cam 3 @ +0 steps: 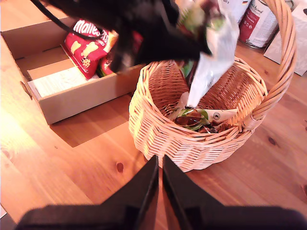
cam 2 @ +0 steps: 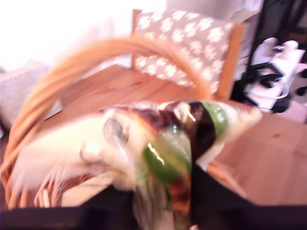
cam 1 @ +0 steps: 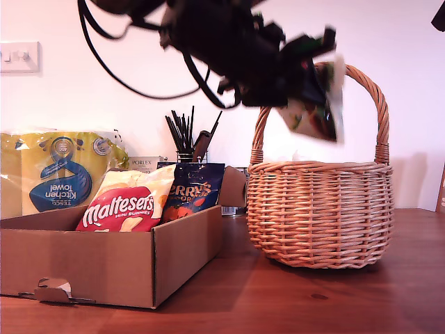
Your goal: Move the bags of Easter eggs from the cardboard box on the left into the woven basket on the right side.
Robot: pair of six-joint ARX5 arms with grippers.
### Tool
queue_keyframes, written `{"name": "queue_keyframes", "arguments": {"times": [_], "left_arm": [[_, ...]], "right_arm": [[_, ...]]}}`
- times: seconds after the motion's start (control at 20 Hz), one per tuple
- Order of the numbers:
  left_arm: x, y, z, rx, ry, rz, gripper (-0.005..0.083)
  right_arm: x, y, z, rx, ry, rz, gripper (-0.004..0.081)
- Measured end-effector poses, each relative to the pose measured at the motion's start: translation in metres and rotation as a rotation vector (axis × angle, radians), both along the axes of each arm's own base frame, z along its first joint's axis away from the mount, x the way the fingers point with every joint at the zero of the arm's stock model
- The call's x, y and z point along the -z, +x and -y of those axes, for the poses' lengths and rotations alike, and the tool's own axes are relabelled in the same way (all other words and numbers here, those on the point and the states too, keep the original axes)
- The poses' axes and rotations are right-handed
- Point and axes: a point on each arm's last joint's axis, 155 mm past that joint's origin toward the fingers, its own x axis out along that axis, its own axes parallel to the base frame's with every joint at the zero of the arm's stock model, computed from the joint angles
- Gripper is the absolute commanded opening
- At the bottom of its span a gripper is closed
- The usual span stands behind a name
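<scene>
Easter-egg bag (cam 1: 316, 104) hangs clenched in the first pincer (cam 1: 299, 83) above the basket (cam 1: 320, 216), ready to drop; the second pincer (cam 3: 159, 165) is pressed closed, empty.

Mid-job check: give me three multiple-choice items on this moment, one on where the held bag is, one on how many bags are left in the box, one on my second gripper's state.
1. Where is the white bag held by my first gripper?
A. over the woven basket
B. inside the cardboard box
C. flat on the table

2. How many bags show in the box?
A. none
B. two
C. five

3. My second gripper is:
A. holding a bag
B. wide open
C. shut, empty

Key: 1 A, it hangs under the handle; 2 B, the Maltesers bag and Terry's bag; 3 C, its fingers meet with nothing between.
</scene>
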Motion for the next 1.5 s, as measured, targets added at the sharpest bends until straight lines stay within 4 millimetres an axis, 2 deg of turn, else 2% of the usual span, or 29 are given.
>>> {"name": "queue_keyframes", "arguments": {"times": [0.15,0.2,0.25,0.35,0.4,0.55,0.8,0.85,0.9,0.95,1.1,1.15,1.2,1.4,1.5], "left_arm": [[-0.002,0.001,0.001,-0.002,-0.008,0.008,0.0534],[-0.001,0.002,0.001,-0.003,-0.008,0.008,0.0453],[0.000,0.001,0.000,-0.002,-0.004,0.004,0.0333],[0.007,-0.001,-0.002,-0.002,0.025,-0.022,0.0034],[0.011,-0.004,-0.005,-0.002,0.045,-0.040,-0.0017],[-0.002,-0.012,-0.023,-0.030,0.096,-0.051,-0.0019],[-0.062,-0.016,-0.079,-0.157,0.116,0.011,-0.0019],[-0.068,-0.015,-0.090,-0.169,0.117,0.036,-0.0019],[-0.065,-0.015,-0.105,-0.191,0.120,0.037,-0.0019],[-0.052,-0.016,-0.122,-0.210,0.143,0.027,-0.0019],[0.001,-0.015,-0.174,-0.222,0.224,-0.043,-0.0019],[0.012,-0.016,-0.186,-0.194,0.238,-0.060,-0.0019],[0.016,-0.015,-0.197,-0.171,0.234,-0.071,-0.0019],[0.006,-0.001,-0.244,-0.197,0.208,-0.075,-0.0019],[0.015,-0.001,-0.260,-0.201,0.258,-0.086,-0.0017]], "right_arm": [[0.000,0.000,0.000,0.000,0.000,0.000,-0.0013],[0.000,0.000,0.000,0.000,0.000,0.000,-0.0013],[0.000,0.000,0.000,0.000,0.000,0.000,-0.0013],[0.000,0.000,0.000,0.000,0.000,0.000,-0.0013],[0.000,0.000,0.000,0.000,0.000,0.000,-0.0013],[0.000,0.000,0.000,-0.009,-0.013,0.008,-0.0013],[0.000,0.000,0.000,-0.013,-0.017,0.013,-0.0013],[0.000,0.000,0.000,-0.014,-0.017,0.013,-0.0013],[0.000,0.000,0.000,-0.013,-0.017,0.013,-0.0013],[0.000,0.000,0.000,-0.014,-0.017,0.013,-0.0013],[0.000,0.000,0.000,-0.014,-0.017,0.013,-0.0013],[0.000,0.000,0.000,-0.014,-0.017,0.013,-0.0013],[0.000,0.000,0.000,-0.013,-0.017,0.012,-0.0013],[0.004,-0.003,-0.001,-0.026,-0.019,-0.008,-0.0013],[0.000,-0.009,-0.014,-0.091,0.026,-0.015,-0.0013]]}}
